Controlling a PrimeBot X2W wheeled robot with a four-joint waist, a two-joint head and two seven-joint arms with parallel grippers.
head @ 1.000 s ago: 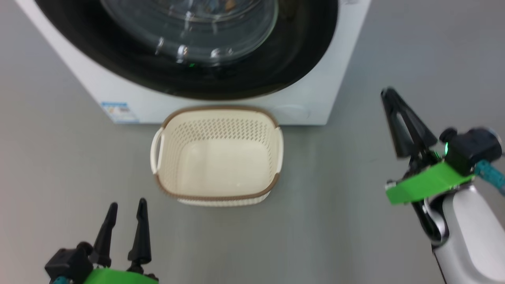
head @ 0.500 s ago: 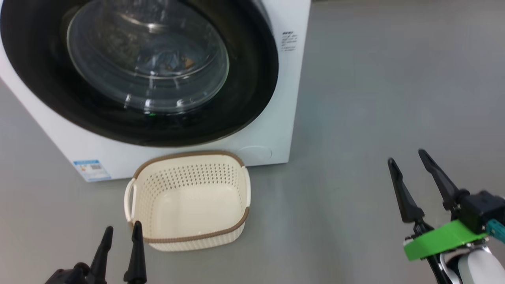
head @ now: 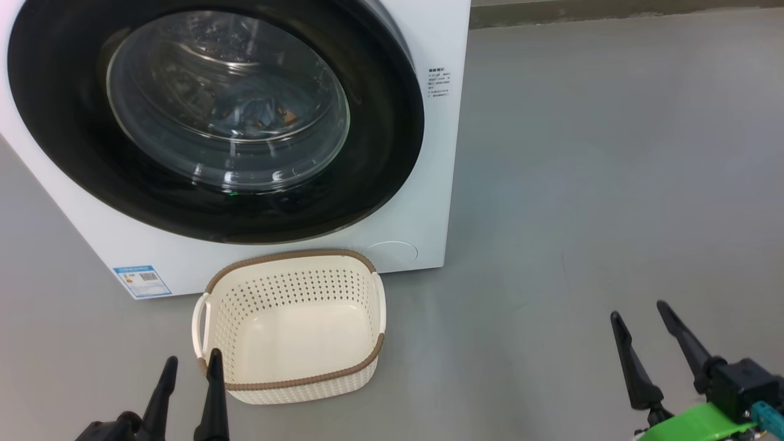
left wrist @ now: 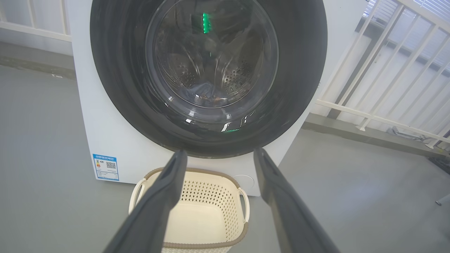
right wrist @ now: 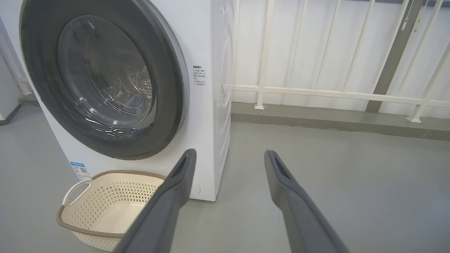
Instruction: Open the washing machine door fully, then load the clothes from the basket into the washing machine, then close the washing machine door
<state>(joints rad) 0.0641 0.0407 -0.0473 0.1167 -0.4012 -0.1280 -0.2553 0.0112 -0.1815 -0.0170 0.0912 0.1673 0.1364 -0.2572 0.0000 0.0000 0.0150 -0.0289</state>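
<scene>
washing machine door [head: 380, 122] closed, clothes [head: 257, 113] inside behind the glass, basket [head: 294, 256] empty. left gripper [head: 193, 358] and right gripper [head: 639, 310] both spread, holding nothing. Task looks complete.

The top and left side of the washing machine [head: 444, 184] are cut off in the head view. The clothes [head: 254, 113] sit behind the washing machine door [head: 380, 153] glass — only a dim blue lump. The words on the blue sticker [head: 142, 280] are too small to read.
</scene>
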